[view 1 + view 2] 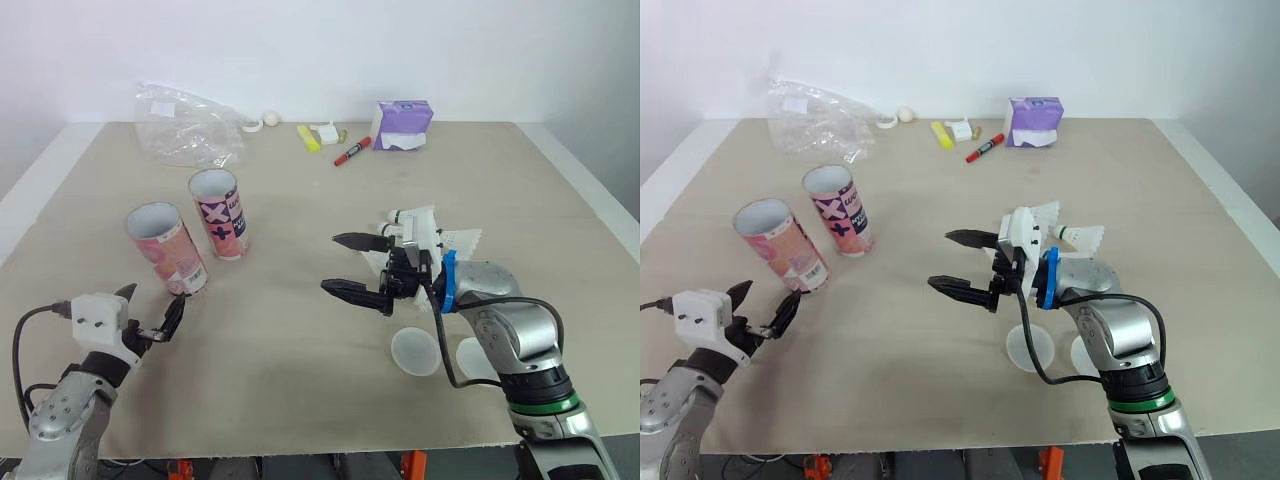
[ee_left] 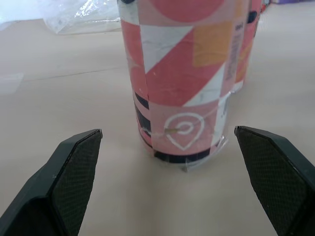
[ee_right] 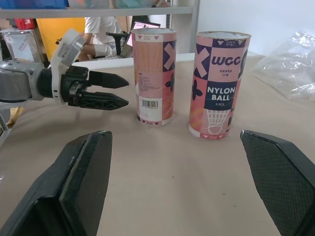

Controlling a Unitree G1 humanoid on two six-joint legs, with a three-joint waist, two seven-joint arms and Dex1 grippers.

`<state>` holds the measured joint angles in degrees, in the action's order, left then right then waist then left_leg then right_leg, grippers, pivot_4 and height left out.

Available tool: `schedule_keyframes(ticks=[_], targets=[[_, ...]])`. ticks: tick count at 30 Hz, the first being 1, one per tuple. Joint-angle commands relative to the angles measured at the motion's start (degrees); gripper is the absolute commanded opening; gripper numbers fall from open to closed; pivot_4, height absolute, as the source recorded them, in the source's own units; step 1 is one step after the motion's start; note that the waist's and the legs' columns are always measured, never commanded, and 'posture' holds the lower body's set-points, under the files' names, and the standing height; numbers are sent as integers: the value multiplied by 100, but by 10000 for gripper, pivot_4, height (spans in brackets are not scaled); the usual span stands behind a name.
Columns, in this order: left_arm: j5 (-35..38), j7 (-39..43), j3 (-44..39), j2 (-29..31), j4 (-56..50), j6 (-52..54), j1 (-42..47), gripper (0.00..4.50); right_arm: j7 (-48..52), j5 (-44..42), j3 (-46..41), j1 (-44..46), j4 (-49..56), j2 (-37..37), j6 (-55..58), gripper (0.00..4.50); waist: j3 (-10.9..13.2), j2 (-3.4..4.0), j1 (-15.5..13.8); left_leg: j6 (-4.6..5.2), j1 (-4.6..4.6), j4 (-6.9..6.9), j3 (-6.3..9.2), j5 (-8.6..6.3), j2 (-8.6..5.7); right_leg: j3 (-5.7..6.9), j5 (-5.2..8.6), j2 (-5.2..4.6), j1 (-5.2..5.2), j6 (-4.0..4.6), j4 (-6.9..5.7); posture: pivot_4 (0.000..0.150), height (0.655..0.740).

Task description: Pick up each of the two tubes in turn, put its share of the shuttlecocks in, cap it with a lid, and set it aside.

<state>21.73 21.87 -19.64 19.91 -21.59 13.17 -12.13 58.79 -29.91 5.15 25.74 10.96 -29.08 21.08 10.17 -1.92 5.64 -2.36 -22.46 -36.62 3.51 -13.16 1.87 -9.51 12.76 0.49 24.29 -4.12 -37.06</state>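
Two tubes upright left of centre: near tube [image 1: 167, 248], far tube [image 1: 220, 213] | left gripper [image 1: 152, 305] wide, facing near tube, apart | right gripper [image 1: 330, 262] wide, empty; shuttlecocks [image 1: 1085, 236], lids [image 1: 415, 352] beside | right wrist view adds seated person [image 3: 101, 37]

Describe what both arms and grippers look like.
Both arms are silver-grey metal. The left gripper has two black pointed fingers on a white housing, with a black cable. The right gripper has the same black fingers, plus a blue band and green ring.

Jaws apart: left gripper [image 1: 153, 299], right gripper [image 1: 330, 262].
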Motion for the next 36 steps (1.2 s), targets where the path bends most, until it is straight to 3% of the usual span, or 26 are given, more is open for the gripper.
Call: schedule_keyframes(ticks=[1, 18, 36], targets=[[231, 125, 65, 14, 179, 117, 293, 45000, 61, 44, 1, 4, 145, -25, -116, 44708, 0, 0, 3, 0, 1, -1, 0, 0, 0, 0, -1, 0, -1, 0, 0, 1500, 7400], [-357, 769, 591, 495, 1805, -419, 1598, 45000, -52, 165, -47, -138, 289, -104, -141, 44708, 0, 0, 1, 0, -2, -1, 3, 0, 0, 1, -15, 1, -1, -25, 0, 1500, 7400], [-231, 1316, 623, 436, 2777, -1138, 2238, 45000, -30, 142, -65, -161, 403, -246, -49, 44708, 0, 0, -2, 0, -3, 0, 5, 0, -1, 0, -16, 1, -1, -29, 0, 1500, 7400]])
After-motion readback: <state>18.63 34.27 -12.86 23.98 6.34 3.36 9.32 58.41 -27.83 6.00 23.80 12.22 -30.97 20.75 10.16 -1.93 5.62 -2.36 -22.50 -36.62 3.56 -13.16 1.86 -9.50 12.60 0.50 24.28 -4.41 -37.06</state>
